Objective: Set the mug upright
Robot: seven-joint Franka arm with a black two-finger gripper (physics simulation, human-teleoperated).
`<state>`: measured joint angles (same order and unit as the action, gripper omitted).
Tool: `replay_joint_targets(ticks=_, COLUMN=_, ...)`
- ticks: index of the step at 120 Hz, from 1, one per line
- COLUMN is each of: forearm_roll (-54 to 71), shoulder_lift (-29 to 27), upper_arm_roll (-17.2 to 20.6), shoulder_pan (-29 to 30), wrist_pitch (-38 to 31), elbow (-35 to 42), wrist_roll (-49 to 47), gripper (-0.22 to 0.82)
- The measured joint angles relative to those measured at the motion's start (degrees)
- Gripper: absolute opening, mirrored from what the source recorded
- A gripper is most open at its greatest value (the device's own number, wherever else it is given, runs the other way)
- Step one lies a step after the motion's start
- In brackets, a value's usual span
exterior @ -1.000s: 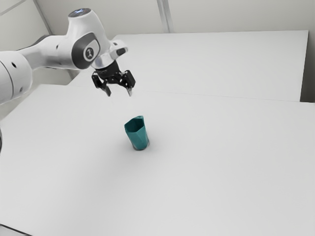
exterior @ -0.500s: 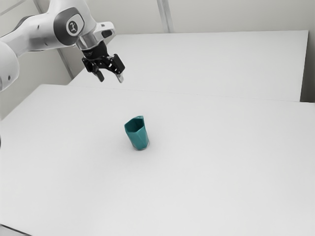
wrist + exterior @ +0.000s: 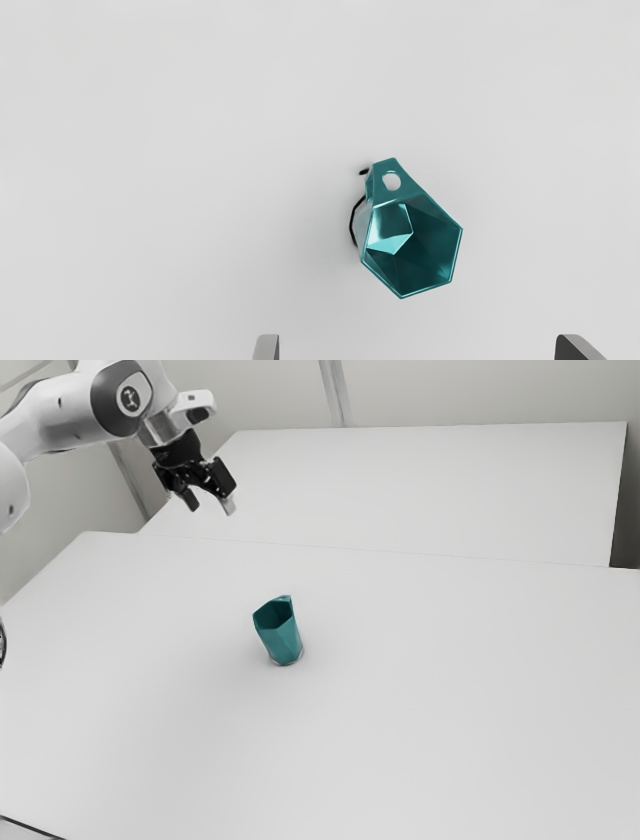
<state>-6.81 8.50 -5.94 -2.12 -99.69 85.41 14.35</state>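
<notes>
Apparently the task is done: a teal mug (image 3: 280, 633) stands mouth-up on the white table (image 3: 400, 720), well apart from the gripper (image 3: 211, 507), whose empty fingers (image 3: 267, 348) are wide; next, just avoid bumping it.

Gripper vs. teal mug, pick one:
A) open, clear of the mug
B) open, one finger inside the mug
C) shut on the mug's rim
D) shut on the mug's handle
A: the fingers stand wide apart, and the exterior view shows the gripper up in the air, well away from the mug.
</notes>
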Motion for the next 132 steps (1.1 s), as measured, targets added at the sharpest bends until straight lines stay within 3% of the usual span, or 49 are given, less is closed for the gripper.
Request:
replay_joint_targets(ticks=28, forearm_roll=3.90, shoulder_lift=0.51, upper_arm_roll=-2.22, shoulder_pan=-0.43, wrist_pitch=5.92, elbow=-6.78, wrist_roll=0.12, gripper=0.60)
replay_joint_targets(ticks=54, forearm_roll=7.10, shoulder_lift=0.68, upper_arm_roll=-2.42, shoulder_pan=-0.44, wrist_pitch=10.12, elbow=-7.67, wrist_roll=-1.47, gripper=0.60)
replay_joint_targets(ticks=132, forearm_roll=7.77, shoulder_lift=0.69, upper_arm_roll=-2.41, shoulder_pan=-0.45, wrist_pitch=12.32, elbow=-7.69, wrist_roll=-3.88, gripper=0.60)
